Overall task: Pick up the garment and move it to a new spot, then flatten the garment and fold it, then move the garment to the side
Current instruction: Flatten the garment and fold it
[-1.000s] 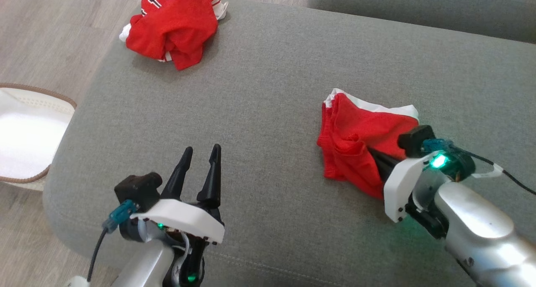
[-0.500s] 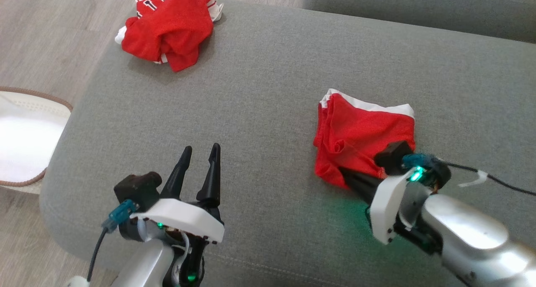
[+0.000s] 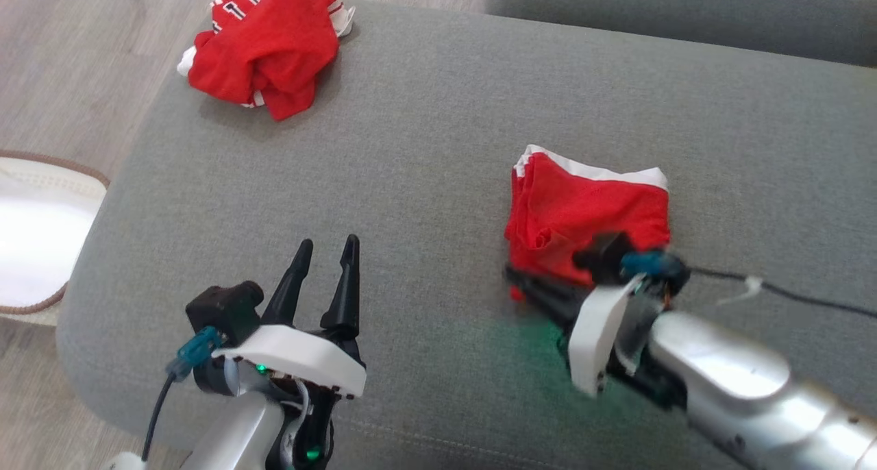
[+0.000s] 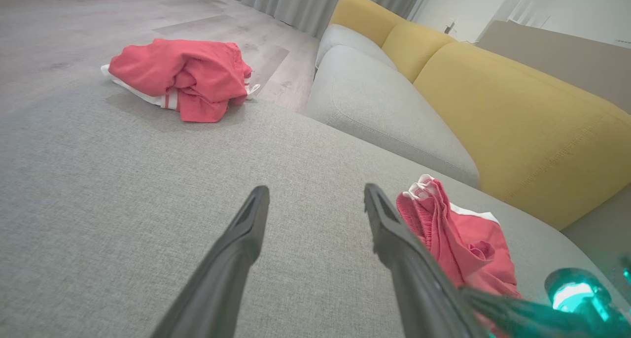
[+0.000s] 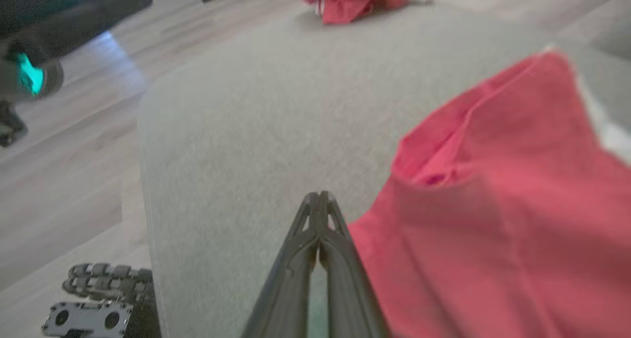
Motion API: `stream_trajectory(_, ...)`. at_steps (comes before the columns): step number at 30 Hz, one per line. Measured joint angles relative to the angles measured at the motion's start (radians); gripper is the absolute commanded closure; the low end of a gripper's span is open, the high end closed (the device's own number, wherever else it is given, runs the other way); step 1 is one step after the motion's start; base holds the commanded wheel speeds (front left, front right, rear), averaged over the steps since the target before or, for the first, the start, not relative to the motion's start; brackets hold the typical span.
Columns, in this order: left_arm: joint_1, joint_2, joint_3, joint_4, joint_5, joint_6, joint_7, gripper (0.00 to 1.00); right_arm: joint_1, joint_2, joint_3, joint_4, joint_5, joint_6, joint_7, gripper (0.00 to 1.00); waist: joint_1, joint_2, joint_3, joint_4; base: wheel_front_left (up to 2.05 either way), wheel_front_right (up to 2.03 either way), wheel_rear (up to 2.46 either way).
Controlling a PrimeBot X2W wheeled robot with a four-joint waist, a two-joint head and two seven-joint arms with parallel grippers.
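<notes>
Two steps look done — the folded red mesh garment with white trim [image 3: 589,209] lies flat on the grey fabric sofa cushion [image 3: 425,148]; moving it aside remains. Right gripper [image 5: 319,196] pinched shut, empty, just beside its edge; left gripper [image 3: 329,242] spread wide, holding nothing.

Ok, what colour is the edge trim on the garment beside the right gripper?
White trim on a red garment; the head view shows it best.
</notes>
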Motion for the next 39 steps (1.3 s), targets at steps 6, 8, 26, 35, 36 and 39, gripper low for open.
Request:
stream_trajectory(6,0.001,0.0,0.0,0.0,0.0,0.0,0.0,0.0,-0.032,-0.054,-0.106,-0.045,0.0,0.0,-0.063,1.0,-0.0001,0.0,-0.021,-0.008,0.0,0.0,0.0)
stream_trajectory(8,0.002,0.001,0.0,0.0,0.0,0.0,0.0,0.0,-0.032,-0.075,-0.144,-0.044,-0.001,0.0,-0.063,1.0,-0.0001,0.0,-0.023,-0.006,0.0,0.0,0.0)
stream_trajectory(26,0.001,0.001,-0.007,0.0,0.006,0.0,0.002,0.0,-0.037,-0.092,-0.032,0.143,-0.034,0.0,0.0,1.0,0.0,0.0,0.005,0.078,0.0,0.0,0.0)
stream_trajectory(35,0.001,0.001,-0.007,-0.001,0.007,0.0,0.002,0.0,-0.071,-0.093,0.085,0.06,0.019,0.0,0.001,1.0,0.0,0.0,0.009,0.07,0.0,0.0,0.0)
stream_trajectory(36,0.001,0.0,-0.007,-0.001,0.007,0.001,0.002,0.0,-0.071,-0.092,0.089,0.057,0.023,0.0,0.004,1.0,0.0,0.0,0.011,0.068,0.0,0.0,0.0)
stream_trajectory(39,0.001,0.0,-0.007,-0.002,0.007,0.001,0.002,0.0,-0.071,-0.081,0.101,0.062,0.026,0.0,0.016,1.0,0.0,0.0,0.019,0.061,0.0,0.0,0.0)
